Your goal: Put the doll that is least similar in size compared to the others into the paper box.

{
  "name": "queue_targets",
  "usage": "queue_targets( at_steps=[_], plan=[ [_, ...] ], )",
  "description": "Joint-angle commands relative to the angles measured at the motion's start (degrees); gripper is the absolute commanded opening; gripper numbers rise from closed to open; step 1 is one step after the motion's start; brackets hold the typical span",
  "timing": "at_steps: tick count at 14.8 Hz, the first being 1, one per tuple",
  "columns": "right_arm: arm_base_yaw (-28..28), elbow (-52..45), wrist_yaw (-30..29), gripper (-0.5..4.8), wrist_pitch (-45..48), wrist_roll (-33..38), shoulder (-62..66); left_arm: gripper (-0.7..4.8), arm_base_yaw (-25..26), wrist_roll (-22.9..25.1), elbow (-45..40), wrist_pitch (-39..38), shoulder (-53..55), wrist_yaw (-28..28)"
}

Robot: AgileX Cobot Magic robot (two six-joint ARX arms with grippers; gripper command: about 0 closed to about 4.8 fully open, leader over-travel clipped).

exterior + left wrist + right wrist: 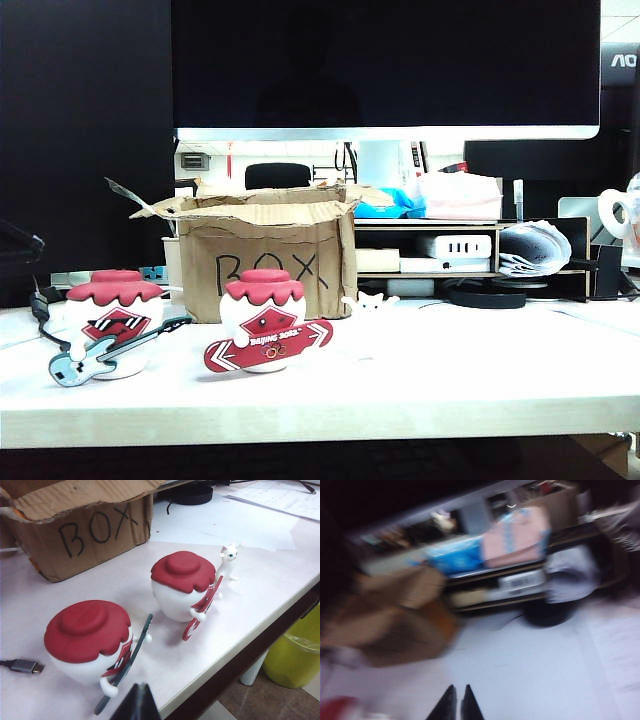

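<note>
Three dolls: a guitar doll (108,325), a board doll (264,322), then the tiny white doll (369,301) standing just right of the paper box (265,260). Wrist views show grippers: left gripper (136,702), spread unclear; right gripper (457,704) pressed together, empty.

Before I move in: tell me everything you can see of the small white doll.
The doll is a tiny all-white cat-like figurine with pointed ears and bluish eyes, glossy like plastic. It stands upright on the white table, right of the paper box, just behind the red-capped doll with a red board. Neither gripper touches it.
</note>
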Motion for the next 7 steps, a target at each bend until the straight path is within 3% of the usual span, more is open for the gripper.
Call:
queue_targets(
  at_steps=[1,4,5,7],
  plan=[
    [3.6,6.6,-1.9,0.17,-9.8,4.2,3.1,-0.05,0.0,0.0,0.0,0.8,0.2,0.2],
    [8.7,11.5,-0.9,0.17,-9.3,2.3,12.0,-0.05,0.1,0.0,0.0,0.8,0.2,0.2],
    [10.8,14.2,-0.7,0.16,-8.3,-1.2,18.2,-0.05,0.1,0.0,0.0,0.8,0.3,0.2],
    [14.5,18.8,-6.2,0.12,-8.9,-10.3,29.9,-0.05,0.1,0.0,0.0,0.8,0.3,0.2]
  ],
)
